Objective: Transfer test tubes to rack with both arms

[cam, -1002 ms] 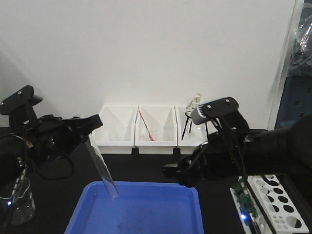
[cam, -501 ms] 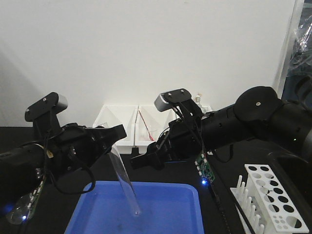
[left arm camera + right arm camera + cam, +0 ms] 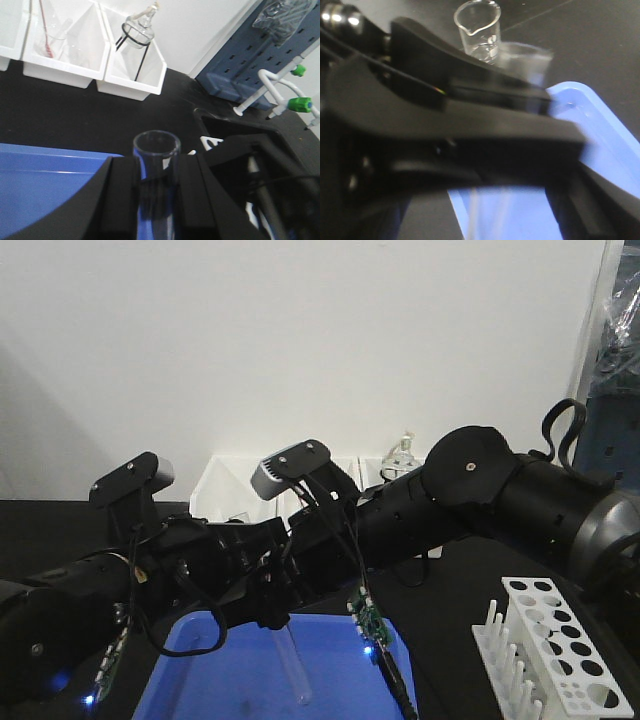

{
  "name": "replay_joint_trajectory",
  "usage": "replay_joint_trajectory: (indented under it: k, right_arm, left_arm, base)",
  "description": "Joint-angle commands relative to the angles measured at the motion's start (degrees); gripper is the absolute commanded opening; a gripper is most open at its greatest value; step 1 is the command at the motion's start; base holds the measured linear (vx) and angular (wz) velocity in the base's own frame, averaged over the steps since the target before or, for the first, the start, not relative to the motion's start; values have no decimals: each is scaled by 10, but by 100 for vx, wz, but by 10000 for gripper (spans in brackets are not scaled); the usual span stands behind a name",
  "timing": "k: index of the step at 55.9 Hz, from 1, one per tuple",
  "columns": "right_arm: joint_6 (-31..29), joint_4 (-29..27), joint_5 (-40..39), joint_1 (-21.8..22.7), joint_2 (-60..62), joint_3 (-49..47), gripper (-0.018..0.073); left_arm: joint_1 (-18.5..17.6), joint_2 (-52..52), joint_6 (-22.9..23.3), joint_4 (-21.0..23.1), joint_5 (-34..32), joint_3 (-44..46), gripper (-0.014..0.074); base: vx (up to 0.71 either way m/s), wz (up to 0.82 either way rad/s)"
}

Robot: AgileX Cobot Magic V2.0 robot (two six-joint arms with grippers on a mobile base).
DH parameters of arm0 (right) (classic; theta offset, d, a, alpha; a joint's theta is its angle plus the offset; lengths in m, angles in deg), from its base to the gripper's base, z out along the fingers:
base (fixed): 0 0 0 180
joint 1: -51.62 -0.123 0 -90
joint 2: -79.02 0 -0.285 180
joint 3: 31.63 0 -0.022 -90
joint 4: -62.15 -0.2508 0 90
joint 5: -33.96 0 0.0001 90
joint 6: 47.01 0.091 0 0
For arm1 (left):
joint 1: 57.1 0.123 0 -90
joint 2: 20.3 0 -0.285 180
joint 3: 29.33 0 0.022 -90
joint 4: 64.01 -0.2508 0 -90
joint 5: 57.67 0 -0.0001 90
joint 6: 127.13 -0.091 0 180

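Holding slim clear glass test tube (image 3: 156,150): left gripper (image 3: 156,172), closed just below open rim; tube hangs over blue plastic tray (image 3: 190,670). right arm (image 3: 470,490) alongside; right gripper open. Handling, judged: light, rigid, slick, breakable; take mid-barrel. White plastic rack (image 3: 550,640) well apart

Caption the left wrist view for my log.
Left gripper clamps a clear test tube, mouth up, over the blue tray, white bins behind.
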Motion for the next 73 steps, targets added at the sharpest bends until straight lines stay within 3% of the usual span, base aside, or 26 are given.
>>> replay_joint_trajectory:
  k: [1,10,19,40,59,66,73]
  right_arm:
    - [4,-18,-36,0,25,-20,592]
    - [12,-18,-80,0,24,-20,557]
    - [15,-16,-78,0,24,-20,451]
    - [25,-12,-68,0,24,-20,-18]
    - [25,-13,-84,0,24,-20,-15]
    - [25,-13,-90,0,24,-20,-15]
    - [25,-13,-91,0,24,-20,-15]
  left_arm:
    - [-3,-22,15,5,-65,19,-7]
    - [-3,-22,36,8,-59,19,-7]
    - [-3,-22,36,8,-60,19,-7]
    - [-3,-22,35,3,-64,19,-7]
    - [-3,-22,34,3,-73,19,30]
    - [-3,-22,33,0,-93,19,141]
    - [-3,-22,33,-3,-116,19,347]
  base:
    - [0,0]
    - [0,0]
    - [0,0]
    - [0,0]
    - [0,0]
    - [0,0]
    - [0,0]
